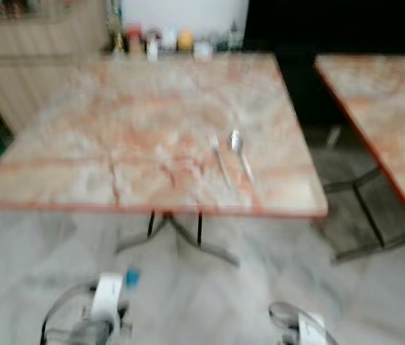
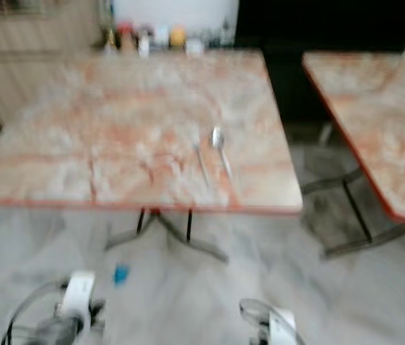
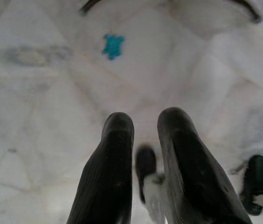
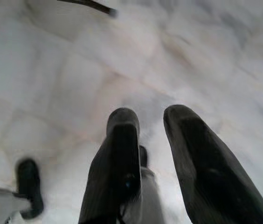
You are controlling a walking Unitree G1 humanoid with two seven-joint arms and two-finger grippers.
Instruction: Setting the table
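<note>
Marble-patterned table [image 1: 80, 172] stands ahead in the blurred head views, with a fork [image 1: 220, 162] and a spoon [image 1: 238, 147] lying just beside each other near its front right edge; assorted small items stand beyond the far edge. Left wrist view: left gripper [image 3: 143, 128] hangs over pale floor [image 3: 38, 116], 2 fingers slightly parted, holding nothing. Right wrist view: right gripper [image 4: 150, 121] likewise, empty. Judging by this, approach steadily and let the blur settle before reaching.
</note>
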